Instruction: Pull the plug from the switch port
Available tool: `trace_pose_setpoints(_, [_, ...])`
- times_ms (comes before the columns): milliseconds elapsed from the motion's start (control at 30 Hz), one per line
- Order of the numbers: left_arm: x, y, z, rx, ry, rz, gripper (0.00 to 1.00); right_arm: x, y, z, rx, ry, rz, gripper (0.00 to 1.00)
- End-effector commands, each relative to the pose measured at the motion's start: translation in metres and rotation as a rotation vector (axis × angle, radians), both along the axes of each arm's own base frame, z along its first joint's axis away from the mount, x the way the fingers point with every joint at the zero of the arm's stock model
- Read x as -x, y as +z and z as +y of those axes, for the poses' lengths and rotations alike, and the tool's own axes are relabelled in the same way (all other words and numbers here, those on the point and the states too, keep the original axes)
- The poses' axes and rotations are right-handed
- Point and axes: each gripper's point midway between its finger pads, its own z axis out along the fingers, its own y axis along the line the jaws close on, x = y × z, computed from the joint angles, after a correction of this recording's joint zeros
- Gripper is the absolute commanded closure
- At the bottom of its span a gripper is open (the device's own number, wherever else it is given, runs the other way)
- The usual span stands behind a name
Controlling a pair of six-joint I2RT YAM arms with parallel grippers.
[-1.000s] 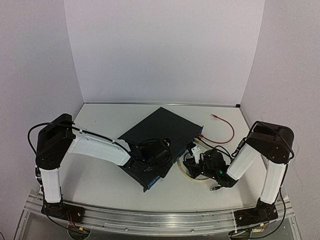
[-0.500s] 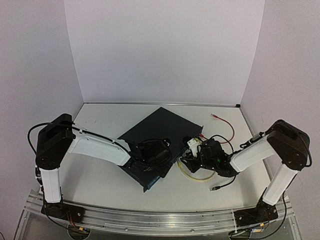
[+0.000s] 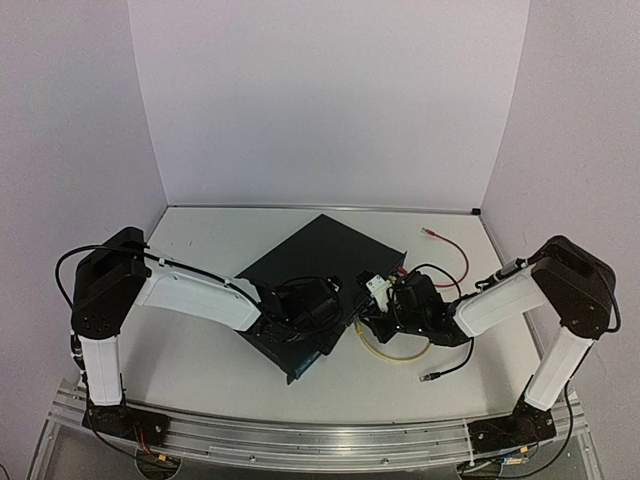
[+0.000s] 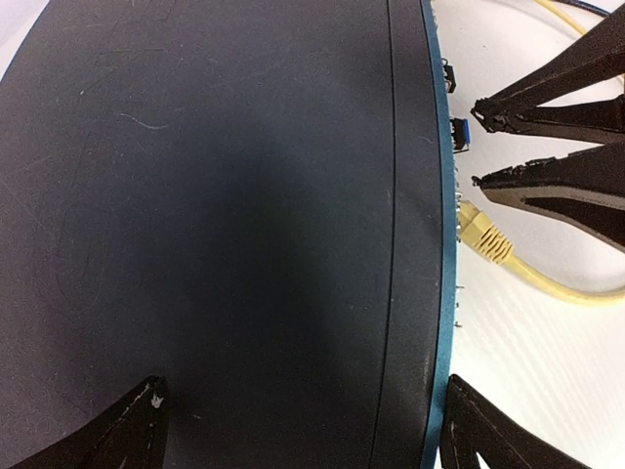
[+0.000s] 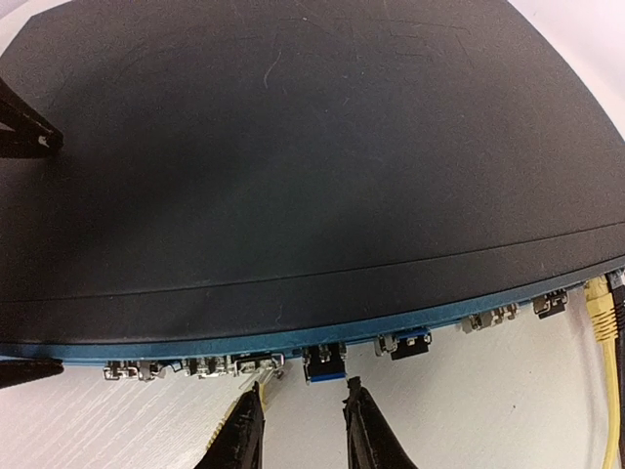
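The switch [image 3: 325,260] is a flat dark box lying at an angle mid-table, with its blue port face [image 5: 293,344] towards my right arm. A small blue plug [image 5: 325,363] sits in a port; it also shows in the left wrist view [image 4: 459,133]. A yellow plug [image 4: 483,234] with a yellow cable sits in the neighbouring port. My right gripper [image 5: 304,389] is open, its fingertips just short of the port face, either side of the blue plug and apart from it. My left gripper [image 4: 305,391] is open wide over the switch's top, one finger [image 4: 474,430] past the port edge.
A yellow cable loop [image 3: 385,350] lies on the table under my right wrist. A black cable with a plug end [image 3: 432,377] lies near the front right. A red cable [image 3: 452,250] lies at the back right. Another yellow plug [image 5: 605,318] sits at the port face's far end.
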Motion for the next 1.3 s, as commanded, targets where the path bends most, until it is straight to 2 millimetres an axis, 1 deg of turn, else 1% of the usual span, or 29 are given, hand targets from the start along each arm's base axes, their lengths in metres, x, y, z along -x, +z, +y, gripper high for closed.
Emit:
trace_pose_setpoints(0, [0.034,-0.076,0.037,-0.128,-0.008,0.255,0.07,-0.010,0.005,0.004,0.011,-0.004,-0.028,0.74])
trace_pose_setpoints(267, [0.035,-0.077,0.037,-0.127,-0.009,0.259,0.07,-0.018,0.007,0.006,0.019,-0.019,-0.048,0.74])
trace_pose_setpoints(467, [0.035,-0.079,0.038,-0.131,-0.007,0.259,0.07,-0.023,0.008,0.007,0.024,-0.030,-0.058,0.77])
trace_pose_setpoints(767, [0.036,-0.079,0.039,-0.131,-0.007,0.260,0.07,-0.026,0.005,0.011,0.017,-0.025,-0.045,0.80])
trace_pose_setpoints(933, [0.037,-0.080,0.040,-0.127,-0.007,0.263,0.07,-0.029,0.007,0.014,0.006,-0.035,-0.046,0.82])
trace_pose_setpoints(1033, [0.038,-0.081,0.041,-0.128,-0.008,0.265,0.07,-0.030,0.009,0.016,-0.001,-0.032,-0.052,0.86])
trace_pose_setpoints(1267, [0.039,-0.083,0.044,-0.128,0.000,0.270,0.07,-0.032,0.010,0.015,0.007,-0.023,-0.070,1.00])
